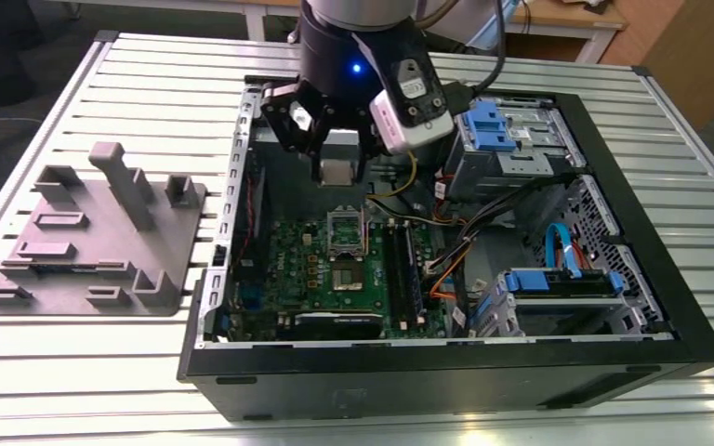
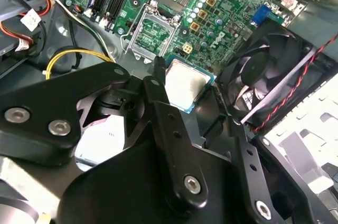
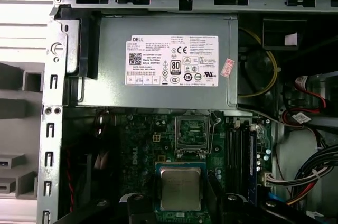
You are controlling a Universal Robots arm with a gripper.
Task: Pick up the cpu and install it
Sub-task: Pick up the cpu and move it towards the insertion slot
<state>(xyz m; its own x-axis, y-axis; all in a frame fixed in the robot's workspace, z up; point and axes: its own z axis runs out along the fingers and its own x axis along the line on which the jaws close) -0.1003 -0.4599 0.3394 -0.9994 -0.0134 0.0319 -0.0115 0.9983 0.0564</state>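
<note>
Here, claw point(image 1: 336, 170) grips cpu point(image 3: 180, 188) above mobo point(image 3: 141, 140) (socket point(image 3: 191, 135), fan point(image 2: 264, 78), PSU point(image 3: 158, 60) near).

Even, bright light — glare on the table point(image 1: 109, 84), shadow inside the case point(image 1: 456, 376).

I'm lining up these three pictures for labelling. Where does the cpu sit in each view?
Exterior view: the cpu is the pale piece in the gripper, toward the picture's top, above the socket frame.
Second wrist view: the cpu shows between the socket frame and the black fan.
First wrist view: the cpu is the silvery square next to the socket frame.
Shared landmark: the socket frame.
</note>
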